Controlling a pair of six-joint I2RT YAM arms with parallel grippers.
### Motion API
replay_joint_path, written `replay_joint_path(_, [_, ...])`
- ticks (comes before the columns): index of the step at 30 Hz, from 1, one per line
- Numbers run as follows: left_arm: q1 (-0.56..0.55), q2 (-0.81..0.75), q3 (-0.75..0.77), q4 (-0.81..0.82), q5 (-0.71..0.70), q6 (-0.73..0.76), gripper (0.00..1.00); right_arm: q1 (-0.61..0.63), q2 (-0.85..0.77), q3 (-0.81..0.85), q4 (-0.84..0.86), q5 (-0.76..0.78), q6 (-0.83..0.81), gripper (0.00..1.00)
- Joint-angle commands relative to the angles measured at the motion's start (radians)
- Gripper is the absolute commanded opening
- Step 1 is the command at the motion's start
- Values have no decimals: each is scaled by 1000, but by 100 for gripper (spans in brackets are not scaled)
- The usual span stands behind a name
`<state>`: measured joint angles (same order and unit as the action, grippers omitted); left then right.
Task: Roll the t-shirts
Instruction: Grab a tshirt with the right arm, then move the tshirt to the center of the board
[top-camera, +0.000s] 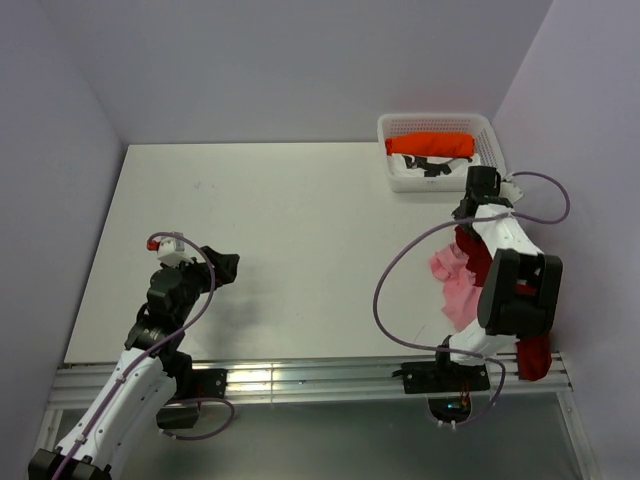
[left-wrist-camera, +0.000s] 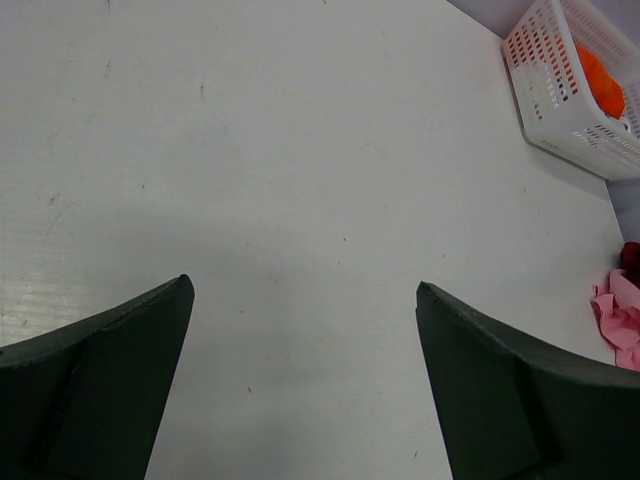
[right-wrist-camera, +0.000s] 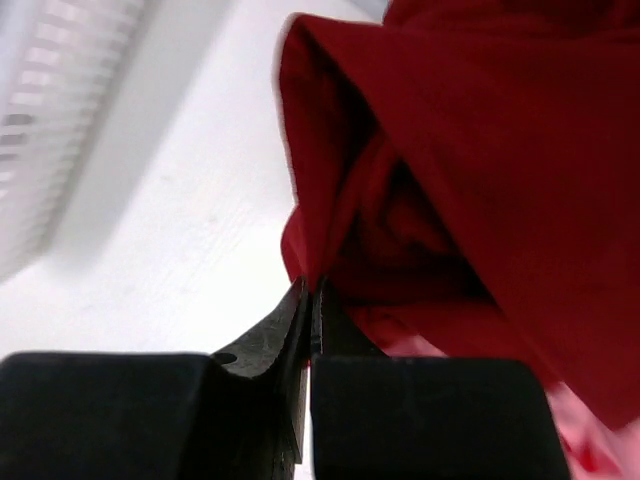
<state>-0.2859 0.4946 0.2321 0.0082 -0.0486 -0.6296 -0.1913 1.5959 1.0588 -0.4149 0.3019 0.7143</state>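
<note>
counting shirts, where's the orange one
The orange shirt lies in the white basket at the far right corner of the table, top view.

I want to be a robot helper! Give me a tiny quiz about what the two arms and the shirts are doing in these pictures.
1. True or false: the left gripper is holding a shirt.
2. Which colour shirt lies in the white basket? A red, B orange, C pink.
3. Fill the gap: the right gripper is shut on the edge of the ____ t-shirt.
Key: 1 false, it is open above the table. 2 B, the orange t-shirt. 3 the dark red t-shirt.
</note>
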Motion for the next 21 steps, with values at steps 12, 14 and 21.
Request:
replay_joint_path(12, [-1, -19, 21, 52, 12, 8, 99, 99, -524, 579, -33, -748, 26, 0])
replay_joint_path(14, [-1, -25, 21, 53, 9, 7, 99, 186, -499, 670, -18, -837, 68, 0])
replay_joint_path(21, [-1, -60, 18, 32, -5, 7, 99, 277, -473, 836, 34, -980, 192, 0])
